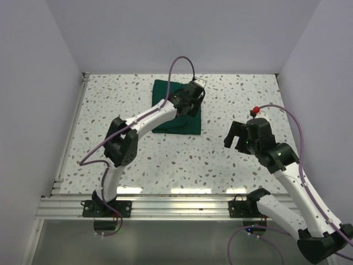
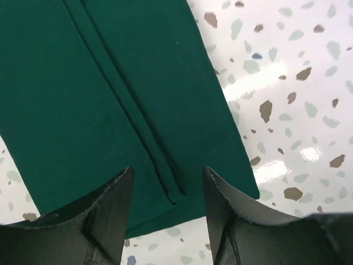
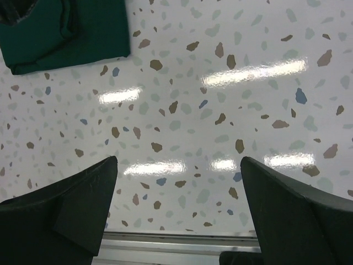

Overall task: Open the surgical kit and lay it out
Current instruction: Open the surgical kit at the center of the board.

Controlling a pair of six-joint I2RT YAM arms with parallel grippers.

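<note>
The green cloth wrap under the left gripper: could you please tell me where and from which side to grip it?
Probably pinch the raised fold running down the green cloth wrap, near its loose end, coming from above: the open left gripper straddles it, and the cloth lies flat.

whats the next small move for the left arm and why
Probably lower the left gripper and pinch the fold running along the green cloth wrap: its jaws are open, straddling that fold from above, and the wrap lies folded shut.
</note>
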